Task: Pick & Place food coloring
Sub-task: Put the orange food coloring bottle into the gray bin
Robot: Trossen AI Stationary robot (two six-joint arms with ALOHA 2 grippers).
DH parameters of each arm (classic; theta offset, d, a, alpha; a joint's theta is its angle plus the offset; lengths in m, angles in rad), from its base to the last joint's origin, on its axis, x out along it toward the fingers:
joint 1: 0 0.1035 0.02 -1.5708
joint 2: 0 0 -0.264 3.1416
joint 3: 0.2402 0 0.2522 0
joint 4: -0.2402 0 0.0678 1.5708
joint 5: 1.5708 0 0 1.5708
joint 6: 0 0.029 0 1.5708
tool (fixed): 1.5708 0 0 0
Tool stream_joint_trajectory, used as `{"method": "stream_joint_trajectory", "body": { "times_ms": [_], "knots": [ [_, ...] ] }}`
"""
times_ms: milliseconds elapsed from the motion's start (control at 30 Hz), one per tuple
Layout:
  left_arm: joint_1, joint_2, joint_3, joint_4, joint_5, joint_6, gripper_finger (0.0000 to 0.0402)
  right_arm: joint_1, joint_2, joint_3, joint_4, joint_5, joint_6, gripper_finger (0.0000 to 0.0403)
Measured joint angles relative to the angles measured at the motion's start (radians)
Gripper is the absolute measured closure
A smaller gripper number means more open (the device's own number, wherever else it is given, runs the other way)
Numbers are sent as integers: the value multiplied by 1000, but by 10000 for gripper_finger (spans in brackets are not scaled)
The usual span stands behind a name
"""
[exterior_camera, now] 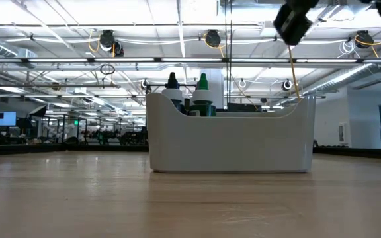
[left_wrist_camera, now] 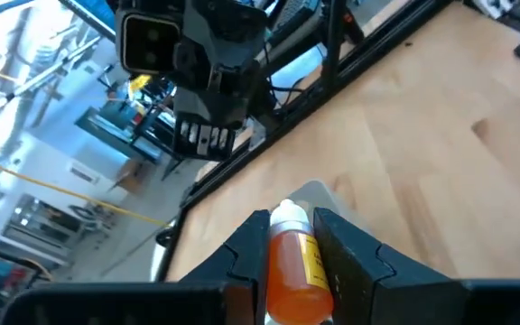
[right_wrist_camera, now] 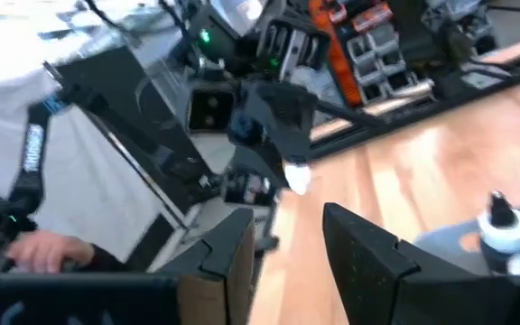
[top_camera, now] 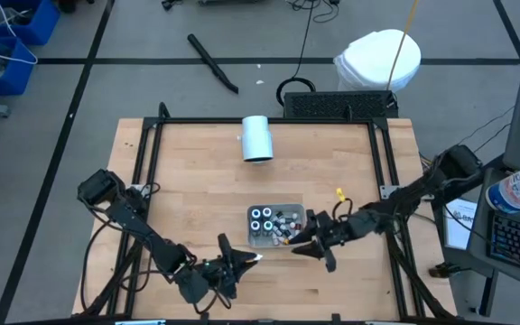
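As you view from above: left gripper (left_wrist_camera: 289, 262) pinching orange food coloring bottle (left_wrist_camera: 294, 266) left of grey tray (top_camera: 262, 239); right gripper (right_wrist_camera: 283, 239) jaws spread, apparently empty, beside tray.

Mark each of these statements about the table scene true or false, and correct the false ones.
1. The left hand grips an orange bottle. True.
2. The right hand holds a bottle. False: its open fingers hold nothing.
3. The grey tray holds several small bottles. True.
4. The white cylinder stands inside the tray. False: it lies apart on the table, farther back.
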Motion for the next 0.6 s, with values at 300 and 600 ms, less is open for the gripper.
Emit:
{"method": "stream_joint_trajectory", "body": {
  "times_ms": [300,600],
  "knots": [
    [6,0,0,36,-8,114,323,-99,134,86,72,-170,30,251],
    [8,-1,0,113,-55,212,322,-180,159,120,39,-254,50,248]
  ]
}}
